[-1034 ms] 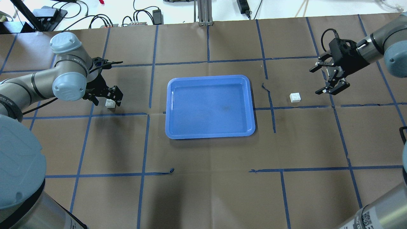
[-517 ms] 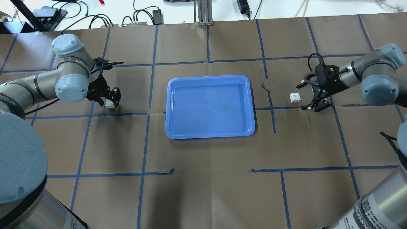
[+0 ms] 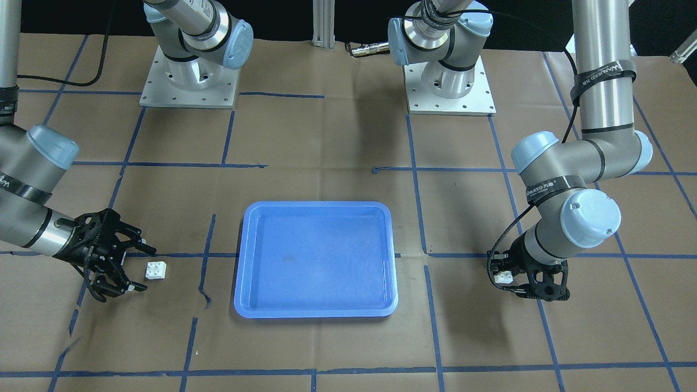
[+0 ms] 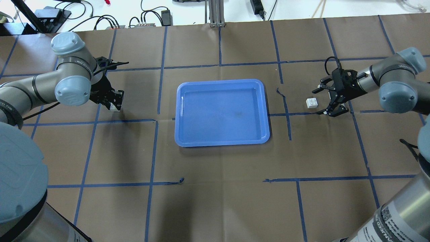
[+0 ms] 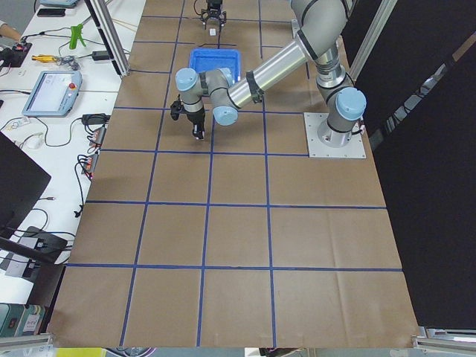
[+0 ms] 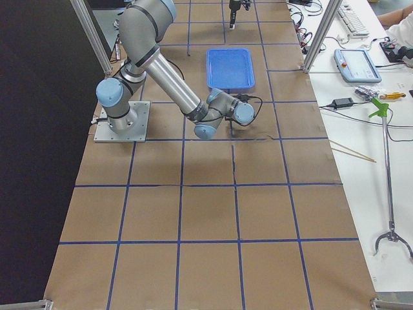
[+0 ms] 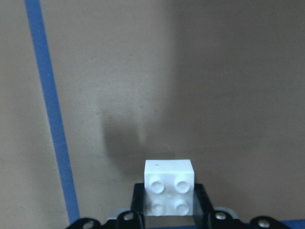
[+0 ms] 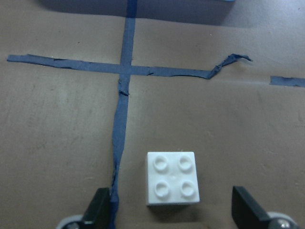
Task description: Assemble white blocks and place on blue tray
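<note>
One white studded plastic brick (image 7: 169,187) is clamped in the left gripper (image 4: 115,105), nine o'clock of the blue plastic tray (image 4: 221,143); its twin (image 4: 311,102), at three o'clock, must next be enclosed by the wide-spread right gripper (image 4: 319,102).

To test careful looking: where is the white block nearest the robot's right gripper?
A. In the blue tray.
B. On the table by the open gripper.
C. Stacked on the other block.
B: the white block rests on the table beside the open right gripper, ungripped.
</note>
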{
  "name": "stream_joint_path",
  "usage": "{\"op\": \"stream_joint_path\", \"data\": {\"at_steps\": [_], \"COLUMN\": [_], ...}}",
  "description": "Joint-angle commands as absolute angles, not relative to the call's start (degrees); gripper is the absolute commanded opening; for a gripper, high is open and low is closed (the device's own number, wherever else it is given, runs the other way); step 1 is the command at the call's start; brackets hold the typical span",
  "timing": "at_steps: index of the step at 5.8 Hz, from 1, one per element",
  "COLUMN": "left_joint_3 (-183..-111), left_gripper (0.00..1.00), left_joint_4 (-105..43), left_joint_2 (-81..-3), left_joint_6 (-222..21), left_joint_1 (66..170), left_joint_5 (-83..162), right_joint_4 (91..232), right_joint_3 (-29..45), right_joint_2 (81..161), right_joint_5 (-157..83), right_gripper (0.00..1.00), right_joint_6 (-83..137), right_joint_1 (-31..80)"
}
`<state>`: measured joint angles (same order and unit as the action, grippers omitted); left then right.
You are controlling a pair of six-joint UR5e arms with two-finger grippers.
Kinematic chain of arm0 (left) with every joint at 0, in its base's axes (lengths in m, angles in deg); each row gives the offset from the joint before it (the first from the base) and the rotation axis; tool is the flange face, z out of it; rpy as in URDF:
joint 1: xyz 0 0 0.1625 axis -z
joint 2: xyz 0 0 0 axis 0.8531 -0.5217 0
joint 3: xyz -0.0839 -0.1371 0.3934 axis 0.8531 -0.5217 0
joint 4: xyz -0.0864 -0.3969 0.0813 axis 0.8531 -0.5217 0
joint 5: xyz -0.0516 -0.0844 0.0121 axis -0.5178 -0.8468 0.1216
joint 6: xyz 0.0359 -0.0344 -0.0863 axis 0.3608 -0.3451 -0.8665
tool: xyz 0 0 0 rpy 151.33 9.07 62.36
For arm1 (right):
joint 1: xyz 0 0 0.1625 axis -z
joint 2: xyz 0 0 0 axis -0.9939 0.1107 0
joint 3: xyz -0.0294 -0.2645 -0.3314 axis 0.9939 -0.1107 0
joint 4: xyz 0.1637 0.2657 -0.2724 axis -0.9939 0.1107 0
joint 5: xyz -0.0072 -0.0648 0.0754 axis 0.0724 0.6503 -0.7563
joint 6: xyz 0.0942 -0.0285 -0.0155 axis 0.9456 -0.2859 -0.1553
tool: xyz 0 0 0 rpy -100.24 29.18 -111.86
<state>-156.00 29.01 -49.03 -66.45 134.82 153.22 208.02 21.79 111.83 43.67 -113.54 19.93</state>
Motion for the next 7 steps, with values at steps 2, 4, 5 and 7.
{"op": "stream_joint_path", "data": {"at_steps": [2,4,5,7], "left_joint_3": [-156.02,-155.93,-156.1,-155.93], "left_gripper": [0.06,0.08,0.07,0.08], "left_joint_4": [29.04,29.13,29.04,29.31], "left_joint_2": [-42.99,-42.09,-43.3,-44.45], "left_joint_6": [-55.39,-44.54,-37.33,-19.66], "left_joint_1": [147.17,156.07,158.98,163.12], "left_joint_5": [153.0,152.91,153.0,152.74], "right_joint_4": [208.51,208.51,208.6,208.86], "right_joint_3": [21.56,21.56,21.56,21.56], "right_joint_2": [111.87,111.87,111.87,111.7], "right_joint_5": [39.65,39.62,39.62,39.53], "right_gripper": [0.66,0.52,0.51,0.53], "right_joint_6": [-113.72,-114.77,-114.77,-114.86], "right_joint_1": [19.57,19.57,19.57,19.57]}}
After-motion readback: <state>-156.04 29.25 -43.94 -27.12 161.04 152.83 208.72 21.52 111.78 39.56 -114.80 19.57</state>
